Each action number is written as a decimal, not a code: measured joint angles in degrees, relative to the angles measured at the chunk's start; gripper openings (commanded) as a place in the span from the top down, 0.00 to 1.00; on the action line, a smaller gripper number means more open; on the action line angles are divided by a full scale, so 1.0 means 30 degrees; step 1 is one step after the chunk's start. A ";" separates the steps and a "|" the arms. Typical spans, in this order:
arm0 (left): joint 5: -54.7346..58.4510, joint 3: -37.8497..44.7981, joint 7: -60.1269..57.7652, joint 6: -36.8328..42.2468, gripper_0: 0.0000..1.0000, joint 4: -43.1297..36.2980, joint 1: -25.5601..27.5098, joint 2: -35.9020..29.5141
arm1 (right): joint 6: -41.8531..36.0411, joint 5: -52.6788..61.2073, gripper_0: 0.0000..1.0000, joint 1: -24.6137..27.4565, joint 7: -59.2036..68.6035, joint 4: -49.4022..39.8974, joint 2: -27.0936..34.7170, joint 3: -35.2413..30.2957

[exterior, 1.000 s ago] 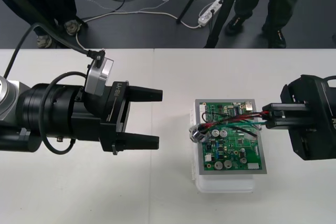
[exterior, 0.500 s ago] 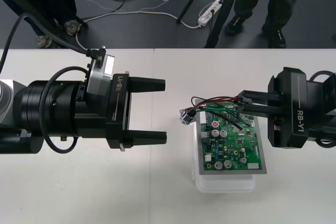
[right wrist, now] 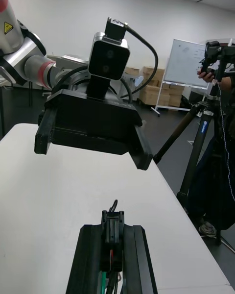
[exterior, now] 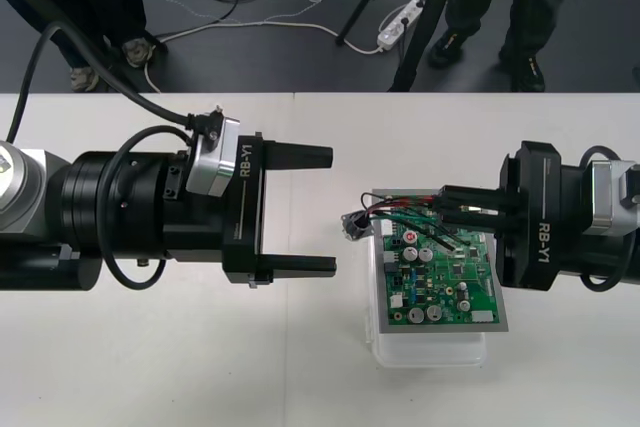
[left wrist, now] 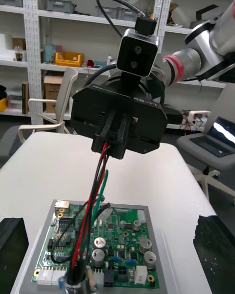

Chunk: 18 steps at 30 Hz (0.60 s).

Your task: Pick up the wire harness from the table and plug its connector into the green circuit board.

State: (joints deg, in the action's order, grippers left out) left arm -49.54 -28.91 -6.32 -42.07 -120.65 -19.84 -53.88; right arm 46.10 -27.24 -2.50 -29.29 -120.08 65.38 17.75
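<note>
Harness (left wrist: 95,191): light, limp wires, best held at the stiff plug (right wrist: 112,224) | right gripper (exterior: 442,205) clenched on that plug end above the circuit board (exterior: 445,282), socket (exterior: 354,226) dangling off the board's edge | left gripper (exterior: 332,211) released, near the socket | board on white base (exterior: 430,352) on counter (exterior: 300,367); plug not yet seated

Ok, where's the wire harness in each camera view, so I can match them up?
Front view: harness stretches from the right hand over the green board's far left corner, socket beyond its left edge.
Right wrist view: harness clamped between that hand's own black fingers.
Left wrist view: harness hangs from the right hand down over the green board.
Shared landmark: the right hand shut on it.
</note>
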 measured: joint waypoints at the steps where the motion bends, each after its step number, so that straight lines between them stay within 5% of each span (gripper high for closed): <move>1: -0.0065 -0.0034 0.0009 0.0004 0.00 0.0000 -0.0065 0.0058 | -0.0013 -0.0011 1.00 0.0000 -0.0096 0.0000 0.0014 0.0009; 18: -0.0176 -0.0769 0.0011 0.0050 0.00 0.0000 -0.0431 0.0351 | -0.1106 -0.0130 1.00 -0.0379 -0.1343 -0.0281 -0.0133 0.1452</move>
State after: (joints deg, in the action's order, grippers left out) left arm -50.07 -31.21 -6.28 -41.92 -120.65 -21.13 -52.83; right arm 42.78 -27.63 -3.63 -33.32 -120.92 64.98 22.10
